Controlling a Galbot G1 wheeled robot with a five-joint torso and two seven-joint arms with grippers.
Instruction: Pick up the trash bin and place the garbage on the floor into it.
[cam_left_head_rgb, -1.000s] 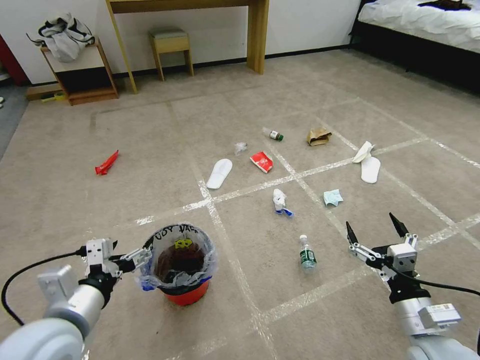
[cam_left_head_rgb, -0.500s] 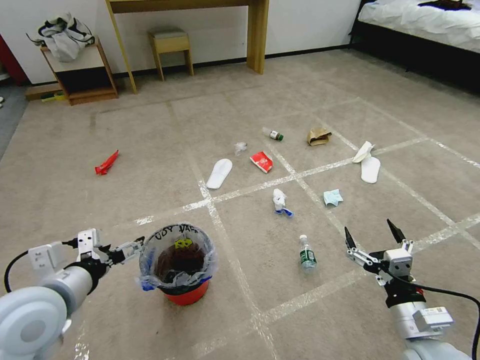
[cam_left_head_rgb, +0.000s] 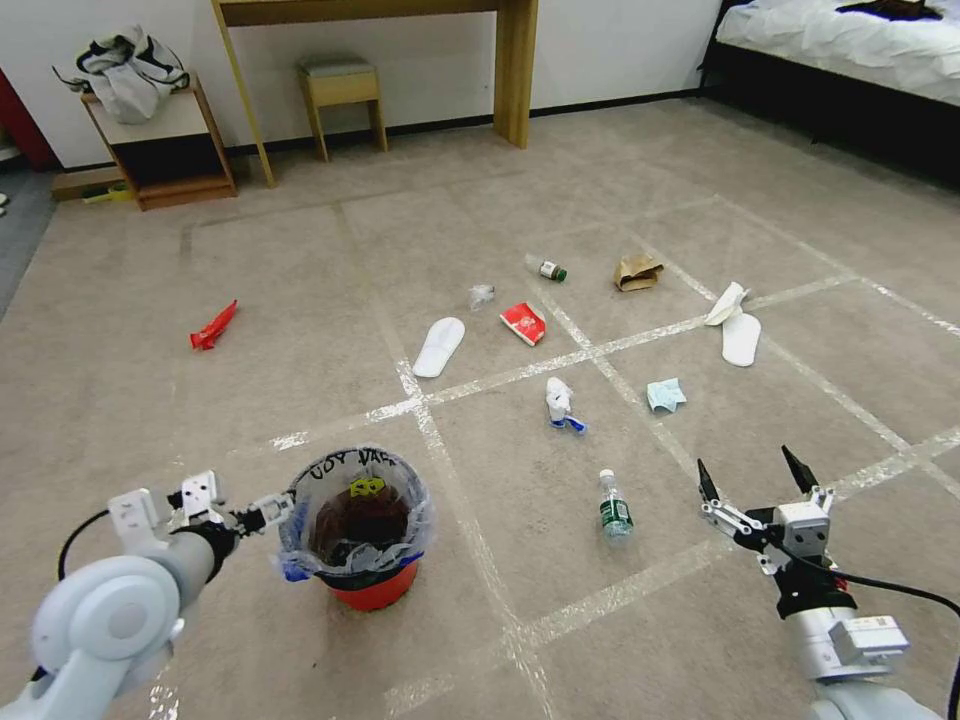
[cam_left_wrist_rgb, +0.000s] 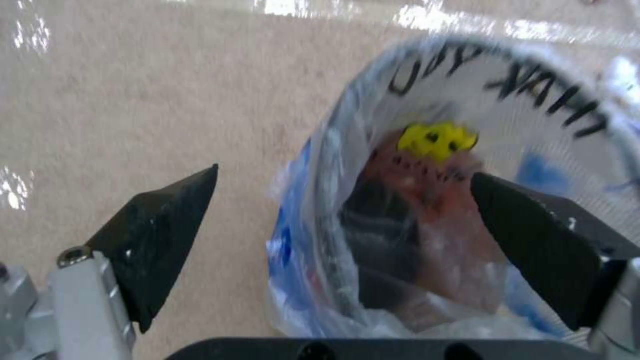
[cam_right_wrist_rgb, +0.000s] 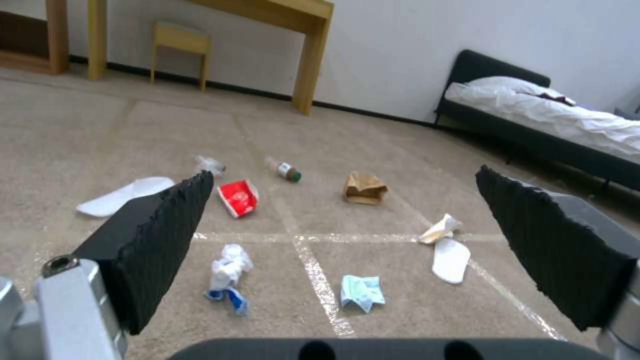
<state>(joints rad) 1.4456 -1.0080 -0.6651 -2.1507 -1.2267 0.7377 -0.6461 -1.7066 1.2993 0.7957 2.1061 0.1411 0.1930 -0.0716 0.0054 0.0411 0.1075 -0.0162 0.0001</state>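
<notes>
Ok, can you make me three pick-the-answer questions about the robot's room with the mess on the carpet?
1. Where is the left tool?
A at the small round red plastic bin's rim
B by the bed
C over the stool

2. How many flat white slippers, counting and, lie on the beige carpet?
A one
B two
C four

3. The right tool is:
A open, empty
B holding a bottle
C holding a mask

Answers: 1 A, its fingers straddle the bagged rim. 2 B, one on each side. 3 A, nothing between its spread fingers.

- Red trash bin (cam_left_head_rgb: 372, 592), clear liner with black lettering, blue edging
- Beige floor (cam_left_head_rgb: 300, 300), pale tape grid
- Red wrapper (cam_left_head_rgb: 213, 326), far left
- White slipper (cam_left_head_rgb: 438, 346)
</notes>
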